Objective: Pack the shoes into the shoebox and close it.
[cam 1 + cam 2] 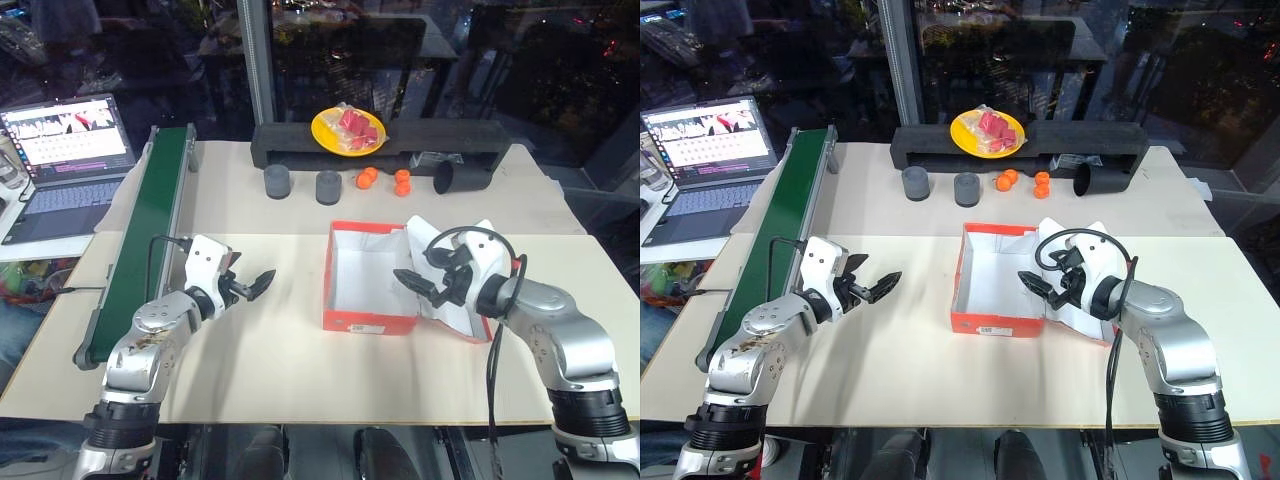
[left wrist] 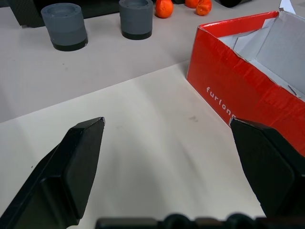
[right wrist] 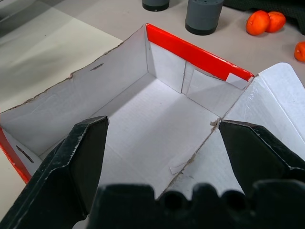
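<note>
Both pincers gape wide and hold nothing: the right gripper hangs over the open red shoebox, lid folded back beside it, while the left gripper hovers above bare table, well apart from the box

A broad bare stretch of table is left between the wide-open left gripper and the red shoebox. The box's white interior is unobstructed from above, with the spread right gripper held over its right wall, where the opened lid is folded outward. Two grey cylinders, oranges and a black foam tray are ranged well behind.
</note>
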Controlling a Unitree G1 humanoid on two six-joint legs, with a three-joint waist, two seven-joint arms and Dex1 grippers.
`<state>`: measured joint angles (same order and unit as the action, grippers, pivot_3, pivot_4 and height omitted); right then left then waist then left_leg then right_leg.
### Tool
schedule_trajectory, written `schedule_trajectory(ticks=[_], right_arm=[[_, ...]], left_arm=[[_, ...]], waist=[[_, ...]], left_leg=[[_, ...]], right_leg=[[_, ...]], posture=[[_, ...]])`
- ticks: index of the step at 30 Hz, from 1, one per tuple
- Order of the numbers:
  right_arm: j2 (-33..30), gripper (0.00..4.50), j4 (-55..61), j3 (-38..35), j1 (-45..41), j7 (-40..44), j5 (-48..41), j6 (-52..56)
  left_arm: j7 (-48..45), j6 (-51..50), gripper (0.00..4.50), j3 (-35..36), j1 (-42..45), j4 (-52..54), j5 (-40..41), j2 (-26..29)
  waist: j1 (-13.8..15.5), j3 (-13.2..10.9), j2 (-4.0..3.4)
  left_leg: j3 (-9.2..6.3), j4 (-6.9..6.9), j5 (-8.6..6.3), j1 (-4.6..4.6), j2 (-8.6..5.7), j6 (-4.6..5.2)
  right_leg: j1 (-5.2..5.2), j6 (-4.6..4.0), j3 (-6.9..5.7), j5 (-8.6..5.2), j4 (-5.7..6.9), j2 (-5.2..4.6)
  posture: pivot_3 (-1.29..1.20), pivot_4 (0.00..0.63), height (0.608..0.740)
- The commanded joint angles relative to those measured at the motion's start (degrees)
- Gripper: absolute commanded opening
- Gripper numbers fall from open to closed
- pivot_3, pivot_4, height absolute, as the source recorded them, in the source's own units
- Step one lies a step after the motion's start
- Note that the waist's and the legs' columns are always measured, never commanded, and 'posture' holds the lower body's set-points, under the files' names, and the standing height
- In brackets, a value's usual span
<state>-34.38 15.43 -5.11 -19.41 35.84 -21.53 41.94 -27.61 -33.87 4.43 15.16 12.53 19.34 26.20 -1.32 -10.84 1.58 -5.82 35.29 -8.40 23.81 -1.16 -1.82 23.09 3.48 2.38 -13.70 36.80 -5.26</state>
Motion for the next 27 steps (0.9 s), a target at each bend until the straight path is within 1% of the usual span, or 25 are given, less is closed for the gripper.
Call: schedule_trajectory(ticks=[1,8,13,16,20,25,27], right_arm=[[-0.14,4.42,1.34,-0.75,0.44,-0.42,-0.09,-1.1],[-0.3,4.42,0.36,0.03,0.37,-0.43,0.62,-1.91],[0.44,4.42,-4.62,3.61,-4.21,0.79,3.27,-5.99],[1.7,4.42,-7.41,5.01,-7.59,1.43,3.75,-7.58],[4.16,4.42,-12.73,8.05,-12.55,2.16,6.09,-10.89],[8.02,4.42,-15.8,9.93,-16.35,3.82,5.56,-11.89],[9.73,4.42,-15.91,10.33,-17.8,4.56,4.57,-11.29]], left_arm=[[-0.61,1.18,4.5,1.07,0.93,0.87,1.2,-0.45],[-0.7,-0.57,4.5,2.99,2.29,1.68,3.84,-1.35],[2.78,-0.24,4.5,5.56,1.85,0.03,1.84,-0.34],[4.56,0.32,4.5,7.38,1.39,0.01,1.21,-0.23],[9.64,0.28,4.5,10.07,0.08,1.11,-0.66,-1.41],[15.92,-0.21,4.5,13.87,-2.15,2.7,-2.34,-2.8],[18.4,0.03,4.5,15.97,-2.93,2.79,-2.7,-3.43]], waist=[[0.06,0.0,0.0],[0.4,0.0,0.0],[-0.19,0.0,0.0],[-0.42,0.0,0.0],[-0.56,0.0,0.0],[-0.52,0.0,0.01],[-0.57,0.0,0.01]], left_leg=[[0.0,0.0,0.0,0.0,0.0,0.0],[0.01,0.0,0.0,0.01,0.0,0.0],[0.04,0.0,0.0,-0.01,0.03,0.0],[0.04,-0.01,0.0,-0.03,0.05,0.0],[0.04,-0.04,0.0,-0.01,0.04,0.0],[0.02,-0.09,0.0,0.01,0.03,0.0],[0.03,-0.1,0.0,0.0,0.02,-0.01]], right_leg=[[0.0,0.0,0.0,0.0,0.0,0.0],[0.0,0.0,0.0,0.0,-0.03,0.0],[0.0,0.0,0.01,0.01,-0.02,0.02],[0.01,0.0,0.01,0.01,-0.01,0.04],[0.02,-0.01,0.01,0.01,-0.06,0.03],[0.04,-0.13,0.0,0.09,-0.06,0.02],[0.04,-0.34,0.0,0.21,-0.06,0.01]], posture=[[0.0,0.15,0.74],[0.0,0.15,0.74],[0.0,0.15,0.74],[0.0,0.15,0.74],[0.0,0.15,0.74],[0.0,0.15,0.74],[0.0,0.15,0.74]])
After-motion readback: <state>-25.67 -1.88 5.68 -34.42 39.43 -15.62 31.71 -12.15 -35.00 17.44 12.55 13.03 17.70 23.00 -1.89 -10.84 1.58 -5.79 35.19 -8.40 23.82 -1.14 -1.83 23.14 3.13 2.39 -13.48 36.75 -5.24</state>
